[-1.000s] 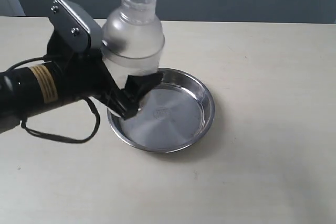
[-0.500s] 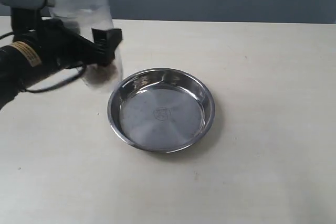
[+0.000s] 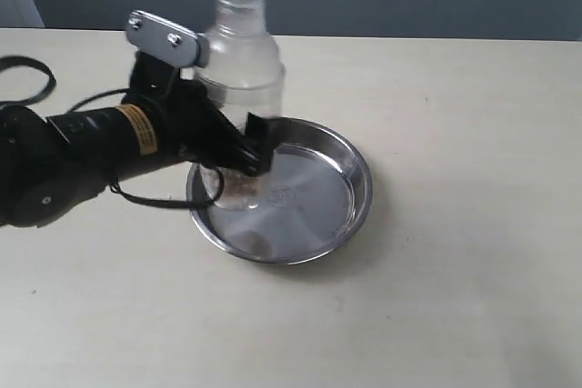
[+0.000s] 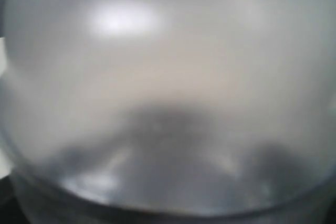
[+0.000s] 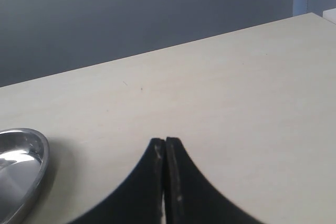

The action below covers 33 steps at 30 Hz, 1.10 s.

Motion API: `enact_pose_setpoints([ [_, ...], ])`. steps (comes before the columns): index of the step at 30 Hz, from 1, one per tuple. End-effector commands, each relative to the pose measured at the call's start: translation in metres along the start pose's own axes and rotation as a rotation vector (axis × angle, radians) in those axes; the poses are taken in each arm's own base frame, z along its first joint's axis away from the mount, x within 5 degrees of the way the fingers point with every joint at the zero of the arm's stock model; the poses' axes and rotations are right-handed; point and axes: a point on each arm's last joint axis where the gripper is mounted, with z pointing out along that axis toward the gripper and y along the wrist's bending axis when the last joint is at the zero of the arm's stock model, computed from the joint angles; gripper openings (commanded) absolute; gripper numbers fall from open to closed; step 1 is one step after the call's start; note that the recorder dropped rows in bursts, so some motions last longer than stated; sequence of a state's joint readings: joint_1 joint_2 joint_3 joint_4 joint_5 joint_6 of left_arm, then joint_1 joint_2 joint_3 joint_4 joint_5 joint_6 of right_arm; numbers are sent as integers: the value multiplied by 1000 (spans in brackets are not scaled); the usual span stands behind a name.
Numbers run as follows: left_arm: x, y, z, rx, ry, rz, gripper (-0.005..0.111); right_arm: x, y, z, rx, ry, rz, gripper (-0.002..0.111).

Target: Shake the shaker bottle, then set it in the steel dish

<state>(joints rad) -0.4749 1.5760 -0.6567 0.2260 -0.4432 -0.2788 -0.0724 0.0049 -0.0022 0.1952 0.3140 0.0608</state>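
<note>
**A:** Starting from the left, what is there?

**B:** A black arm lies low over the pale table (image 3: 455,270); its left gripper (image 3: 238,152) is clamped around the lower body of the shaker bottle (image 3: 241,70), one finger (image 3: 258,139) showing dark against the frosted wall.

**A:** And the bottle itself?

**B:** Upright, clear cap (image 3: 241,6) on top; it stands over the left part of the steel dish (image 3: 367,190); whether its base touches the dish floor, I cannot tell.

**A:** Anything inside it?

**B:** A small heap of brown grains (image 3: 242,184) at the bottom; the rest looks like empty frosted plastic; the left wrist view is filled by the bottle (image 4: 168,77), all blur.

**A:** The dish?

**B:** Round, shallow, shiny; apart from the bottle, nothing lies in it.

**A:** Further right?

**B:** Bare tabletop in the exterior view; in the right wrist view the right gripper (image 5: 165,142) has its fingers pressed together on nothing, above the table, with the dish's rim (image 5: 23,166) well off to one side.
</note>
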Motion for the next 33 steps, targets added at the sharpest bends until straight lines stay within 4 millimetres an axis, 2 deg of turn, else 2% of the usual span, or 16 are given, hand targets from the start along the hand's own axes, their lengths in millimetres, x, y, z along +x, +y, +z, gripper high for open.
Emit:
enact_pose_setpoints([
  [1,-16,24,-4,-231,-149,-273,0,0,0,0,-4,-9,-6,-1],
  [4,-10,-40,-6,204,-36,358,0,0,0,0,-4,-9,-6,-1],
  [5,-13,-38,-6,169,-47,269,0,0,0,0,-4,-9,-6,-1],
  [8,-16,15,-1,-221,-141,-233,0,0,0,0,-4,-9,-6,-1],
  [12,-12,-31,-3,118,-40,258,0,0,0,0,-4,-9,-6,-1],
  [15,-14,13,-2,-194,-102,-280,0,0,0,0,-4,-9,-6,-1],
  [18,-11,-34,-6,123,-15,273,0,0,0,0,-4,-9,-7,-1],
  [19,-11,-39,-7,144,-13,277,0,0,0,0,-4,-9,-7,-1],
  [22,-18,7,-6,-166,-100,-281,0,0,0,0,-4,-9,-7,-1],
  [23,-18,5,-5,-159,-92,-258,0,0,0,0,-4,-9,-7,-1],
  [25,-13,-34,-7,110,-19,273,0,0,0,0,-4,-9,-7,-1],
  [26,-10,-44,-9,168,8,335,0,0,0,0,-4,-9,-7,-1],
  [29,-16,-2,-4,-106,-53,-232,0,0,0,0,-4,-9,-7,-1],
  [30,-15,-7,-3,-88,-45,-195,0,0,0,0,-4,-9,-7,-1],
  [32,-10,-44,-8,154,0,300,0,0,0,0,-4,-9,-7,-1],
  [33,-7,-52,-10,205,25,383,0,0,0,0,-4,-9,-7,-1],
])
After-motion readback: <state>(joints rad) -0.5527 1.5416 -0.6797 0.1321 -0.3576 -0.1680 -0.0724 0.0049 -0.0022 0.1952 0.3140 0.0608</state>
